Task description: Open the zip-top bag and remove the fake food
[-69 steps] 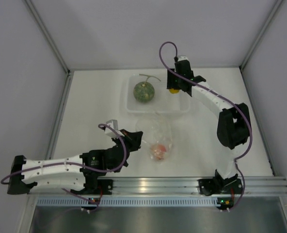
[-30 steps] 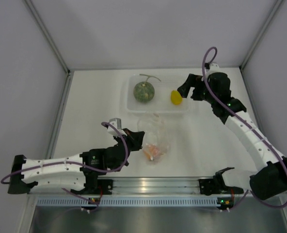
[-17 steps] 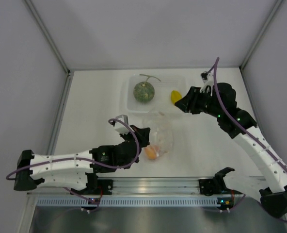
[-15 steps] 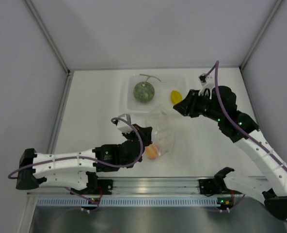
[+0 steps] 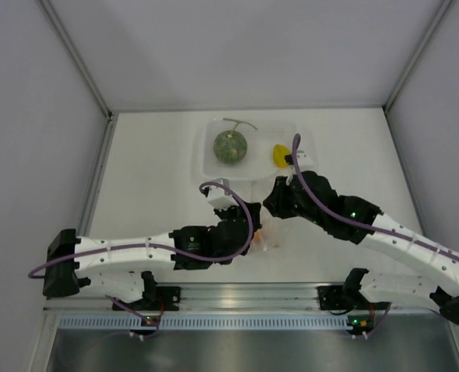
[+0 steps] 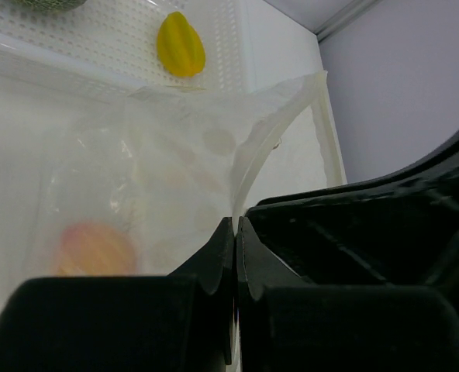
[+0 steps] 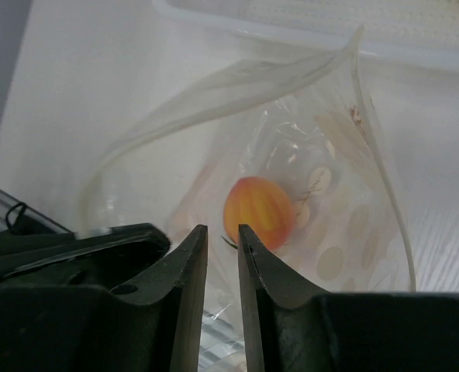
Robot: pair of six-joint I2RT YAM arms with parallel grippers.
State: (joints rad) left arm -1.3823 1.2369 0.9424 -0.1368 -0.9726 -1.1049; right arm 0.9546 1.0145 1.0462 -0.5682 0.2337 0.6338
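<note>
White table [image 5: 152,170], bearing all items. Black left gripper [image 6: 235,232]: jaws together, clamped on the rim of the zip-top bag [image 6: 175,178]. Black right gripper [image 7: 222,240]: jaws narrowly apart at the bag's open mouth, nothing seen between them. Clear rigid tub [image 5: 206,167], just beyond the bag, holding the green melon [image 5: 230,146] and the yellow fruit [image 6: 180,45]. Bag lies mid-table between both grippers. One orange-red fruit [image 7: 262,209], inside the bag.
</note>
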